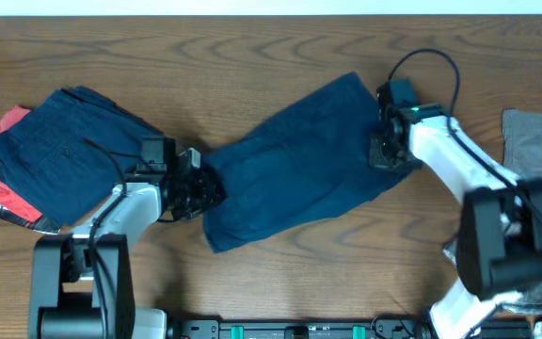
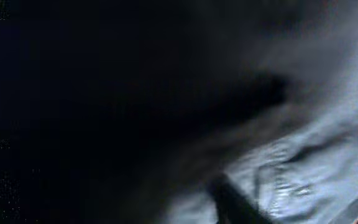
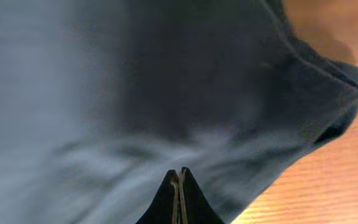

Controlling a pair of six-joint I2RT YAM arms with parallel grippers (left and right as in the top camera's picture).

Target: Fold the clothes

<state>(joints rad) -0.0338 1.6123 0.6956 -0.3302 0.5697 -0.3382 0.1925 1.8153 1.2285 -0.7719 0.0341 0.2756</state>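
— Wooden table, overhead: navy shorts mid-table, left gripper at one end, right gripper at the other.
— Wrist views?
— Right jaws pressed together, hold unclear; left shows only dark cloth, can't tell.

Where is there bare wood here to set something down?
Bare table runs along the far edge, behind the spread navy garment and the folded navy pile. More lies in front of that garment, toward the near edge. Crowded: the left, with pile, red garment and left gripper; the right arm crosses the gap beside the grey garment.
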